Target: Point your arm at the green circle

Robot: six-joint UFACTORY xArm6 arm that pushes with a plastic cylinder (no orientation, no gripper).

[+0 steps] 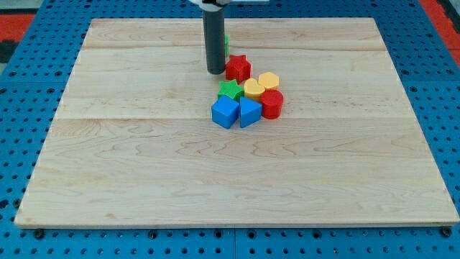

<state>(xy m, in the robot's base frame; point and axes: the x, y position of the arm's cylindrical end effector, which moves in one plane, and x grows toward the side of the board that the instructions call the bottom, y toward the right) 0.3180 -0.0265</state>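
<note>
The green circle (226, 45) is mostly hidden behind the dark rod; only a green sliver shows at the rod's right edge. My tip (215, 72) rests on the board just below and in front of it, left of the red star (238, 68). Below lies a cluster: green star (230, 89), yellow heart (254, 88), yellow hexagon (269, 80), red cylinder (272, 103), blue cube (225, 111) and a blue triangular block (249, 112).
The wooden board (144, 158) lies on a blue perforated table (29, 237). Red surface shows in the view's top corners (14, 21).
</note>
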